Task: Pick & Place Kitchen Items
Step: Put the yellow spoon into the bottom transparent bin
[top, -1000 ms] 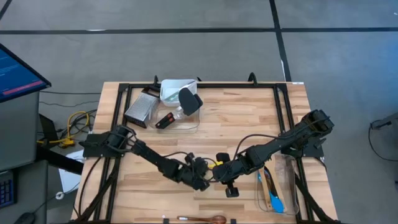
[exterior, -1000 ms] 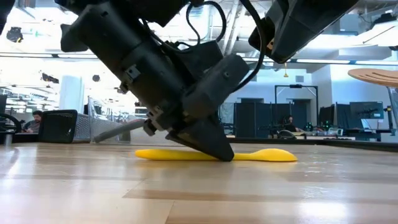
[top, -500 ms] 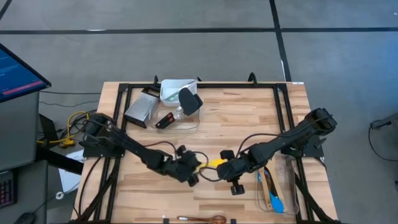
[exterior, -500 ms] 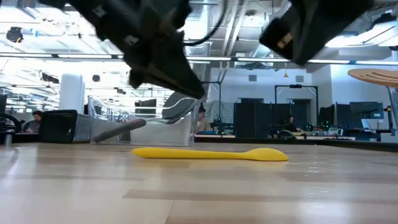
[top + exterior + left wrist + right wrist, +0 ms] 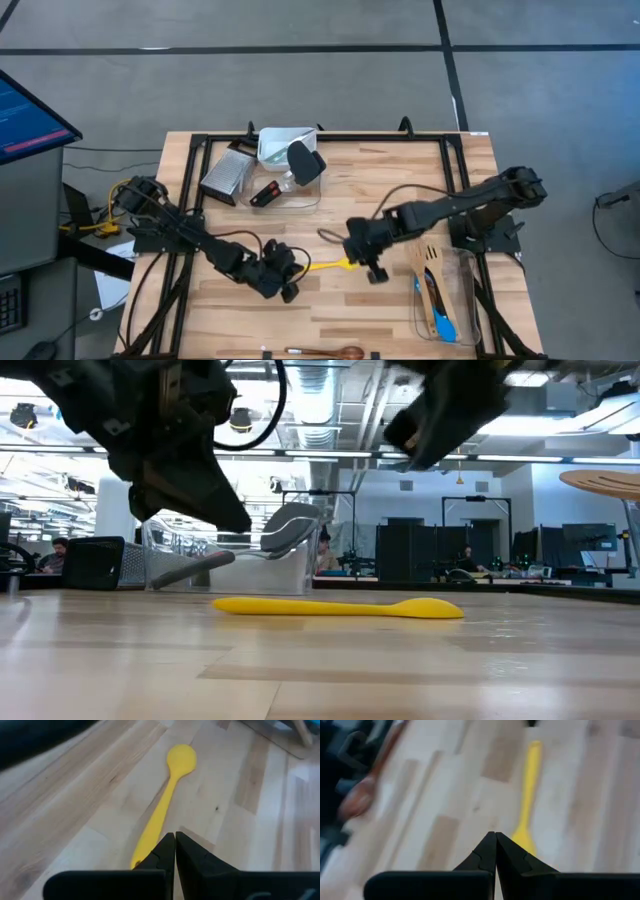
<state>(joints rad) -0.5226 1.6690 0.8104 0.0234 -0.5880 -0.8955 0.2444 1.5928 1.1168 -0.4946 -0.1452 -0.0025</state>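
Observation:
A yellow silicone spoon lies flat on the wooden table, near its middle. Its bowl points to the table's right. My left gripper hangs shut just left of the spoon's handle end and above the table. In the left wrist view the handle end shows just ahead of the shut fingers. My right gripper is shut too, raised above the bowl end and clear of the spoon.
A clear tub at the back holds a black spatula. A metal grater lies beside it. Another clear tub at the right holds a wooden turner and a blue spoon. A wooden spoon lies at the near edge.
My left gripper, whose shut tips stood down on the yellow spoon, has risen off it and drawn back toward the table's left edge. My right gripper has gone toward the far edge, staying shut. The spoon lies flat on the table.

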